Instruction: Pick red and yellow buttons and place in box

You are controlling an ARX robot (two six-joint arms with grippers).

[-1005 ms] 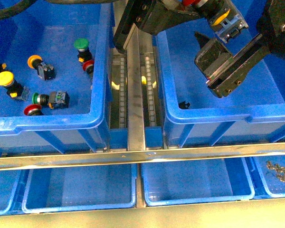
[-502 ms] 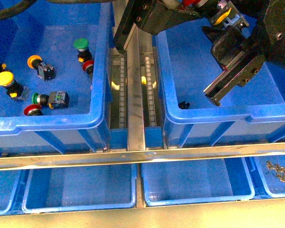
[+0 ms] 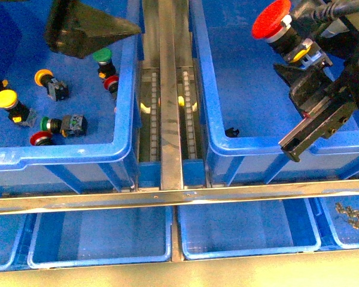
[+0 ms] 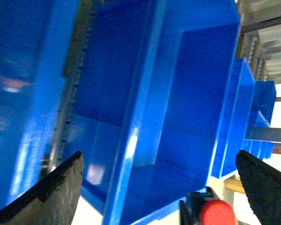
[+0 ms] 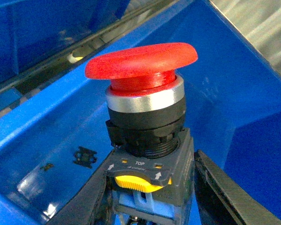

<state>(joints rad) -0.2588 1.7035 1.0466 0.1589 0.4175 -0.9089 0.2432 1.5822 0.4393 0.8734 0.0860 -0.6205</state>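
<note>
The biggest thing here is the box (image 3: 347, 146), the deep blue one on the right. Its floor is bare apart from one tiny black bit (image 3: 230, 131) near the front wall. Its twin, the left crate (image 3: 66, 156), sits across a metal rail (image 3: 170, 107) and holds the loose buttons. Along the front edge run the shallow trays (image 3: 99, 260); the far-right one has some small metal parts (image 3: 353, 216) in it.

The right gripper (image 5: 152, 187) is clamped on the grey block body of the red button (image 3: 271, 20), one finger on each side. It holds the button up over the inside of the box with the cap tilted toward the rail – a yellow tab shows under the black collar. The left gripper (image 4: 159, 157) hangs over the far part of the left crate with its fingers spread wide and nothing between them.

In the left crate lie a yellow button (image 3: 5, 98), an orange-yellow button (image 3: 43, 76) and two red-capped buttons (image 3: 112, 82) – one by the right wall, one near the front wall – mixed with green-capped buttons (image 3: 102, 57).
</note>
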